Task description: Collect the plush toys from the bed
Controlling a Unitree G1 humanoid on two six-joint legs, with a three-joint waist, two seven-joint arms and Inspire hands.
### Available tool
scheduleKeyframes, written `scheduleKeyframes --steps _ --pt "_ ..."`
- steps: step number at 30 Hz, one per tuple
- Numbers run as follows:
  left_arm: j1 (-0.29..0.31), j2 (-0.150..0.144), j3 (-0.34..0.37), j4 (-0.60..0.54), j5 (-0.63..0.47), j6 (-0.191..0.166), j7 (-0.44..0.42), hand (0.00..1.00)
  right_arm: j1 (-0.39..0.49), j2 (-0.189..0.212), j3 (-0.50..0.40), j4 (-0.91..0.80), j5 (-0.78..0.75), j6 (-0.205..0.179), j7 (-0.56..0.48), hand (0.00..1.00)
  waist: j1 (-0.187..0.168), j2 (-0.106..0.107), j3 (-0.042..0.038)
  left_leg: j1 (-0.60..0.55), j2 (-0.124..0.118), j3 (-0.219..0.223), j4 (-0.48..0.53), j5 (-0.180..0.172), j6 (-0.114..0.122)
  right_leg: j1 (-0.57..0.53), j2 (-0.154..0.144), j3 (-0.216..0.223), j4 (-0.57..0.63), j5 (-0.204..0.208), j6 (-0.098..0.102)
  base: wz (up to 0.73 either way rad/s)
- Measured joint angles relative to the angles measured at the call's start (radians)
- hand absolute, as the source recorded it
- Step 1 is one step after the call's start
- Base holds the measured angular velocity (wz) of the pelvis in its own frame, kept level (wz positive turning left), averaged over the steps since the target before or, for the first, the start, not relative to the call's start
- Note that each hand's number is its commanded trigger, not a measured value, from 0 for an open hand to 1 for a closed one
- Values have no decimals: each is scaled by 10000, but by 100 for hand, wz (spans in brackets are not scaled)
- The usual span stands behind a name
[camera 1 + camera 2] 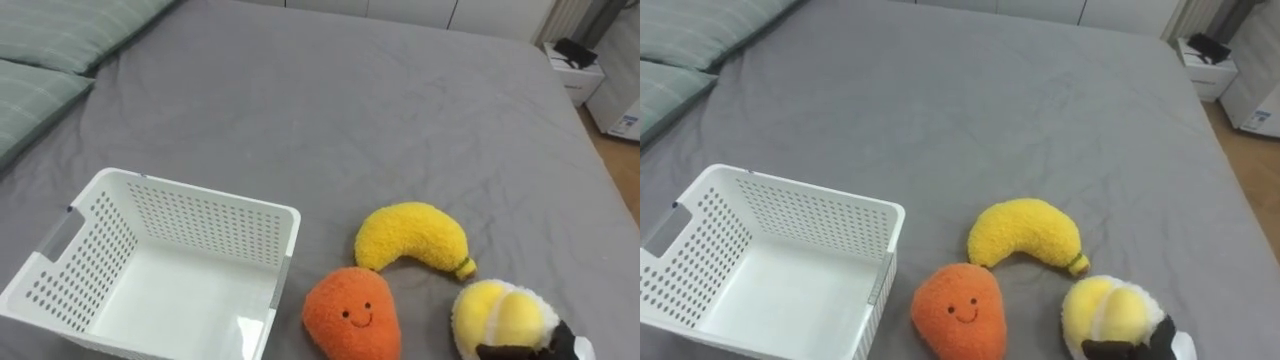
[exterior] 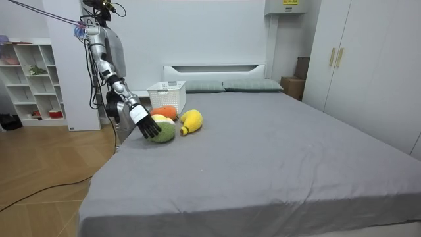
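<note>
Three plush toys lie on the grey bed (image 1: 380, 110) near its edge. A yellow banana (image 1: 415, 238) is the farthest, an orange toy with a smiling face (image 1: 352, 315) lies left of it, and a round yellow and white toy (image 1: 497, 315) lies right, green on its outside in the room view (image 2: 166, 133). My right hand (image 1: 515, 351) touches this round toy's near side at the picture's bottom edge; in the room view the right hand (image 2: 148, 126) reaches down onto it. The white perforated basket (image 1: 215, 225) stands empty left of the toys.
Green striped pillows (image 1: 50, 50) lie at the head of the bed, far left. A white bedside cabinet (image 1: 575, 70) stands beyond the far corner. I stand at the bed's side, by the white shelves (image 2: 33, 85) at the room view's left. Most of the grey cover is bare.
</note>
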Motion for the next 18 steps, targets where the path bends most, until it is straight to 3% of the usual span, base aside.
scheduleKeyframes --steps 18 --pt "-226 91 -9 -3 -14 -79 -197 0 -184 -151 548 455 156 12 329 100 -33 -63 -3 -30 -23 -122 -6 3 2 33 -15 -64 -25 -33 12 1"
